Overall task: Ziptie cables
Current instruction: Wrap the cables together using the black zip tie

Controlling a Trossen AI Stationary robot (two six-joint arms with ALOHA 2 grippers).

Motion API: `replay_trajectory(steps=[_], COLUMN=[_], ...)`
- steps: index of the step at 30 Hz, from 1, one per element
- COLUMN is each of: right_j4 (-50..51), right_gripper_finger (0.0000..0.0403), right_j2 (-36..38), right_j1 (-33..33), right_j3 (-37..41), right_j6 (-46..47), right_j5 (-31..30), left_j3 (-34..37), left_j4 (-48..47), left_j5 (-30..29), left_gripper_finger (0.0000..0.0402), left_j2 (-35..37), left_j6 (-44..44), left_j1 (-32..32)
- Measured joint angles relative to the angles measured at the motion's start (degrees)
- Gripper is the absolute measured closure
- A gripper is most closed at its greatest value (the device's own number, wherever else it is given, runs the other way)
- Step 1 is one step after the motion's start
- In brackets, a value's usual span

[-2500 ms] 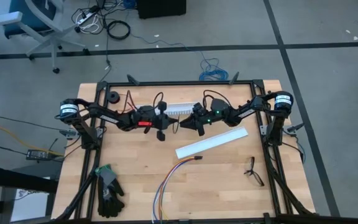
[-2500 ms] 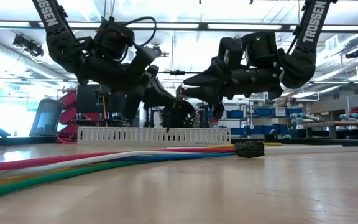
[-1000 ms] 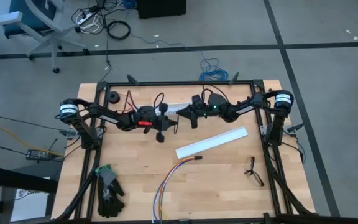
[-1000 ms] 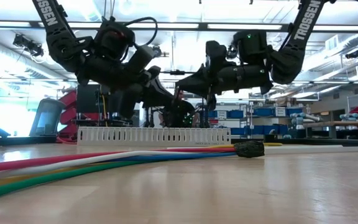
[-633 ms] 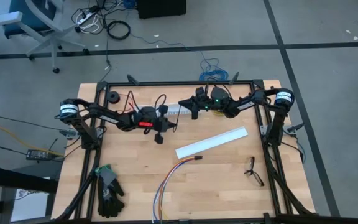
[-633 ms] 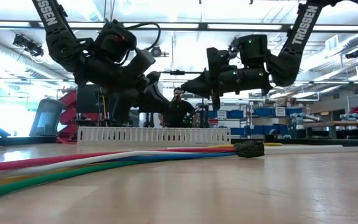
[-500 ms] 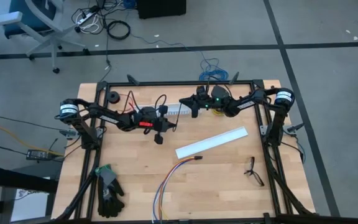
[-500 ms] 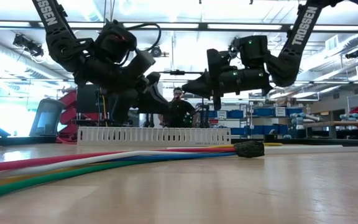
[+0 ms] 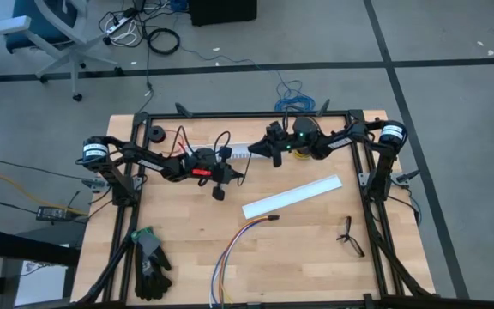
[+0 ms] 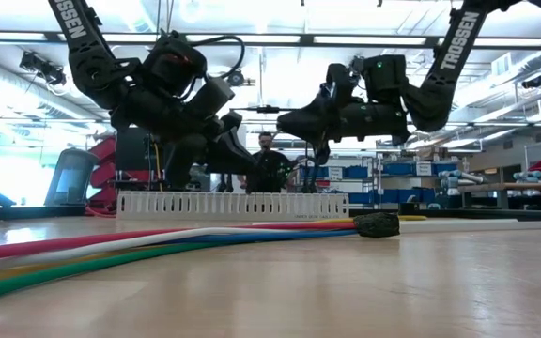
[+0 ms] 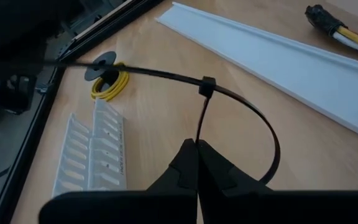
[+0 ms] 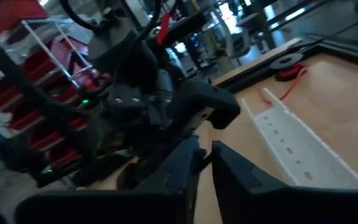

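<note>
**Ziptie looped in the left gripper, cables lying loose at the near edge**

Far left, near corner of the table (image 9: 187,232): a dark glove (image 9: 151,266), lying flat.

Left arm reaches in over the back half of the table. Left gripper (image 11: 196,144) has its fingers pressed fully together, pinching the ziptie (image 11: 241,106). The black strip is closed into a loop through its own head, and the long tail runs off past a yellow wire spool (image 11: 109,84). The loop hangs in the air above the wood.

Centre, toward the back rail: a white slotted channel (image 9: 240,152) on the table, between the two grippers. Nearer the front, a plain white channel cover (image 9: 292,196) lies at a slant.

Cables (image 9: 230,257): on the table at the near edge, mixed colours, curving up to a dark connector just below the cover. Neither gripper is near them.

Right gripper (image 12: 202,153): raised over the back of the table, pointed at the left one, a narrow gap showing between its fingers; nothing visibly held.

Far right: small black forked object (image 9: 348,233), alone.
</note>
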State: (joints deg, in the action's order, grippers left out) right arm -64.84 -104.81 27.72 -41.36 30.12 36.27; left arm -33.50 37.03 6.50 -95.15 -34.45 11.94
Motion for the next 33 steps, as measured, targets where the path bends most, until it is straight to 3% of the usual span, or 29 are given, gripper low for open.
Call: replay_trajectory(steps=[9, 16, 21, 27, 33], right_j4=[0.7, 0.7, 0.8, 0.8, 9.7], right_gripper_finger=[0.0290, 0.0286, 0.0287, 0.0287, 0.0287], right_j2=[0.0, 0.0, 1.7, 12.1, 30.3], right_j1=[5.8, 11.2, 13.7, 14.9, 6.9], right_j3=[0.0, 3.0, 7.5, 16.1, 25.8], right_j6=[4.8, 4.1, 1.9, -2.3, -10.0], right_j5=[8.1, 12.0, 13.1, 11.8, -0.4], left_j3=[0.0, 0.6, 5.5, 14.2, 19.1], left_j4=[0.1, 0.4, 2.1, 7.5, 10.4], left_j5=[-1.9, -3.7, -4.1, -2.2, -0.4], left_gripper_finger=[0.0401, 0.0401, 0.0401, 0.0401, 0.0401], left_j2=[0.0, 1.2, 6.6, 15.5, 21.0], left_j6=[3.1, 4.1, 4.1, 7.7, 12.5], left_j1=[0.0, -0.1, 2.4, 5.9, 5.5])
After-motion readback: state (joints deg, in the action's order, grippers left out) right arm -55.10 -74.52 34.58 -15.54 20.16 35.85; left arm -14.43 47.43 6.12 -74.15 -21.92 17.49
